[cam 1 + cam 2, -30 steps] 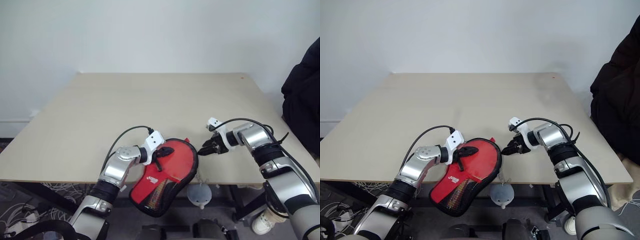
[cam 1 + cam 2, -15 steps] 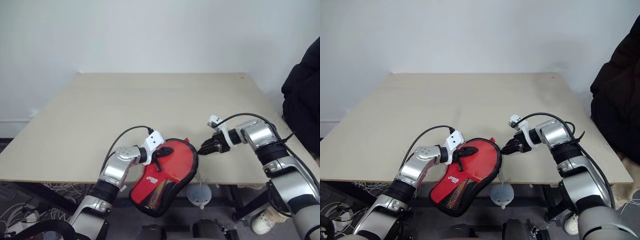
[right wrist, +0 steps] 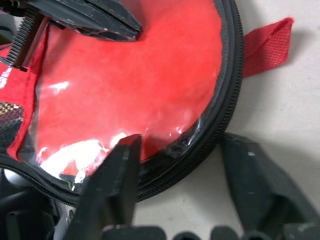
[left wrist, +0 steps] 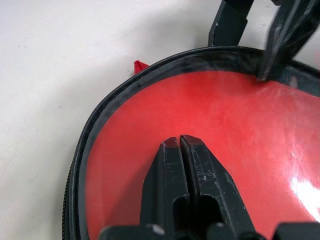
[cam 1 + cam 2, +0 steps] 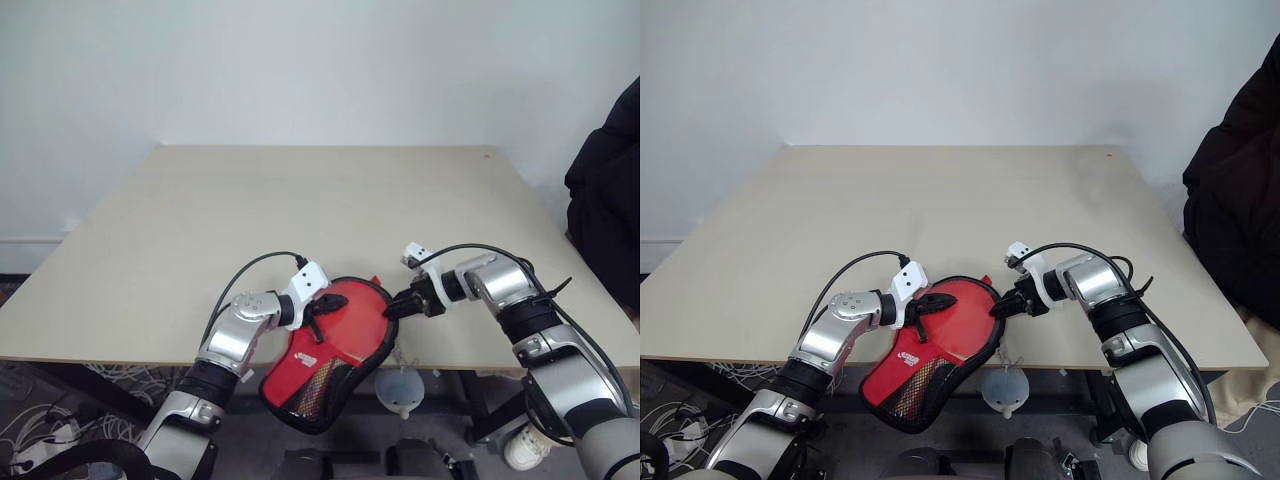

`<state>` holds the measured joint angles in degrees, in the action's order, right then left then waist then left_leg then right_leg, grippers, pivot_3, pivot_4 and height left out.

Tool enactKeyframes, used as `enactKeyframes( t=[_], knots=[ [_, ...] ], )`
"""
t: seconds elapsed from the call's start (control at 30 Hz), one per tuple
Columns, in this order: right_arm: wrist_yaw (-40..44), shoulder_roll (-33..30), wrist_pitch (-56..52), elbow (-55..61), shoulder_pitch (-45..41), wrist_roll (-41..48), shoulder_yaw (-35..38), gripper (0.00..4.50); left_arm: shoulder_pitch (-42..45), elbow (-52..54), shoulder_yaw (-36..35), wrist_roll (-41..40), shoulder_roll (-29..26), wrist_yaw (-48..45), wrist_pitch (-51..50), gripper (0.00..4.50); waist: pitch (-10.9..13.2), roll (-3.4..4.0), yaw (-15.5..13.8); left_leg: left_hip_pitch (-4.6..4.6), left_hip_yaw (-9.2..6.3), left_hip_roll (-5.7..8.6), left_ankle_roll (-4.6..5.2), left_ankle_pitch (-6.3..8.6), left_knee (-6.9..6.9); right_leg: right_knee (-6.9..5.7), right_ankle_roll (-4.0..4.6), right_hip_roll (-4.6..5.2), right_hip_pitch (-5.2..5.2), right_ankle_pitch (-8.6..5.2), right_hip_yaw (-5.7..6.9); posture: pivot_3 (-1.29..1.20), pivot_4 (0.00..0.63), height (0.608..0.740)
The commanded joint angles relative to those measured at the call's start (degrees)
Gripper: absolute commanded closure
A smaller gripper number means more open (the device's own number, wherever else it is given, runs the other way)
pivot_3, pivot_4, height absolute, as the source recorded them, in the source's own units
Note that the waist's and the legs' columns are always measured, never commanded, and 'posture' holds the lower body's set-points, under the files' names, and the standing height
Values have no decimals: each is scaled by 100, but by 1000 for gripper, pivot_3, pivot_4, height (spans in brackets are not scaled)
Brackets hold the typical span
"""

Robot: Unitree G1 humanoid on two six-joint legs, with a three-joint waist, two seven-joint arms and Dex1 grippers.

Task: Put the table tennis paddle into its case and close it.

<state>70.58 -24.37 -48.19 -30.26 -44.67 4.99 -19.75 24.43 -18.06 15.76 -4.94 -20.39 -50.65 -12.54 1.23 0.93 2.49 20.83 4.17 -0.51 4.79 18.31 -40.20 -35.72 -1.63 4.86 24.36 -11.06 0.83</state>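
A soft red case point(image 5: 335, 345) overhangs the table's point(image 5: 320, 210) six o'clock edge. The clenched left gripper point(image 5: 318, 308) presses its middle; the right gripper's point(image 5: 392, 310) parted fingers straddle its black zip rim, probably the best hold.

You've got the left gripper point(image 4: 179, 141) pinched fully together, its two black fingers point(image 4: 167, 170) side by side and pressed flat on the glossy clear window of the case point(image 4: 235, 115), with red showing through it. The case's black zip edge curves round on the pale tabletop point(image 4: 55, 65), and a little red tab point(image 4: 140, 65) pokes out just outside that rim. At the far rim the right gripper point(image 4: 252, 37) comes in with its fingers apart, one finger tip touching the edge of the case.
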Motion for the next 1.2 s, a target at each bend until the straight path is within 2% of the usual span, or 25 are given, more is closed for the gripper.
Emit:
enactKeyframes(
  t=[0.03,0.17,0.27,0.83,1.2],
  knots=[
    [-23,44,84,241,-48,114,49,3167,-30,-50,56,146,-38,23,-34,4500,0,0,0,0,0,0,4,-2,0,0,0,0,0,0,0,0,0,740],
    [-69,116,251,147,-190,90,52,4041,9,-64,22,131,-42,36,-26,4500,0,0,0,0,0,0,11,-6,0,0,0,-1,0,0,0,0,0,740],
    [-141,265,497,-75,-410,49,71,4472,66,-100,-31,117,-49,57,-20,4500,0,0,33,0,1,0,11,-6,0,0,0,-2,0,0,-1,0,0,740],
    [-742,1601,2823,-3051,-2568,-514,291,4472,51,-100,-83,128,-75,78,-32,4500,7,1,36,9,2,-2,-27,-33,8,0,0,-13,11,2,-1,0,0,740],
    [-1256,1963,3630,-4073,-2815,-890,413,4472,-14,15,-113,130,-102,83,-80,4500,6,1,30,16,-2,5,-34,-30,19,0,0,-4,19,2,3,0,0,740]
  ],
)
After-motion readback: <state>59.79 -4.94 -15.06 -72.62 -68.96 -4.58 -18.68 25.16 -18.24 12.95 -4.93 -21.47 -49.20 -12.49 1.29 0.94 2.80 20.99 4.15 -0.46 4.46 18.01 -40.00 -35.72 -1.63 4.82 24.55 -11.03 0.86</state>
